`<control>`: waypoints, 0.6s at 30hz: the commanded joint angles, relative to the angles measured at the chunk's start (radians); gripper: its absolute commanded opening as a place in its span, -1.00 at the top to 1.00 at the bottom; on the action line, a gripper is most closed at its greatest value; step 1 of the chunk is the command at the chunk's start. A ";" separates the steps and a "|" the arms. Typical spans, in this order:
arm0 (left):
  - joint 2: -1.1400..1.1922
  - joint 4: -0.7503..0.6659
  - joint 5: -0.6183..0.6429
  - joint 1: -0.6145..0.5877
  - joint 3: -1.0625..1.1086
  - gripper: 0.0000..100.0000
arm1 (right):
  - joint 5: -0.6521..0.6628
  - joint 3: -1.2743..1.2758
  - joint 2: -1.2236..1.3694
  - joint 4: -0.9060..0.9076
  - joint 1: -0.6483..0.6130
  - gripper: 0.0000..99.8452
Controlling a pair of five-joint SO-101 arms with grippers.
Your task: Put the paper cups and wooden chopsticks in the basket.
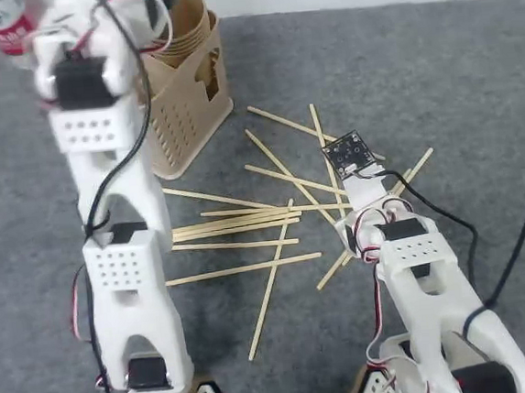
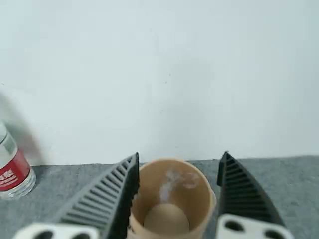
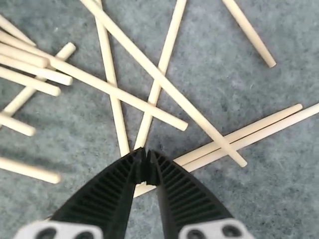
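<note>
– What has the left pincer [image 2: 180, 154] got?

– Nothing. A paper cup [image 2: 172, 199] shows between the jaws with its open mouth facing back along them. The jaws stand part open and aren't closed on it. A bottle [image 2: 12, 167] stands off to one side, farther out than the tips.

– And the basket [image 1: 187, 120]?

– It stands on the grey surface [image 1: 435, 71] under that arm's far end, with nested cups [image 1: 188, 28] rising out of it.

– And the right pincer [image 3: 145, 152]?

– Its tips are pressed together, low over the scattered chopsticks [image 3: 149, 79]. One stick's end runs right under the tips, and I can't tell whether it's pinched. The rest lie crossed just beyond the tips and to both sides.
</note>
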 commanded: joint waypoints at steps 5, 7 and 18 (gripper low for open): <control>-0.222 0.402 -0.344 -0.018 -0.001 0.52 | 0.014 -0.005 -0.031 -0.010 -0.004 0.98; -0.265 0.402 -0.408 -0.029 0.099 0.52 | 0.014 -0.005 -0.031 -0.012 -0.005 0.98; -0.749 0.384 -0.692 0.232 1.079 0.52 | 0.014 -0.005 -0.031 -0.012 -0.001 0.98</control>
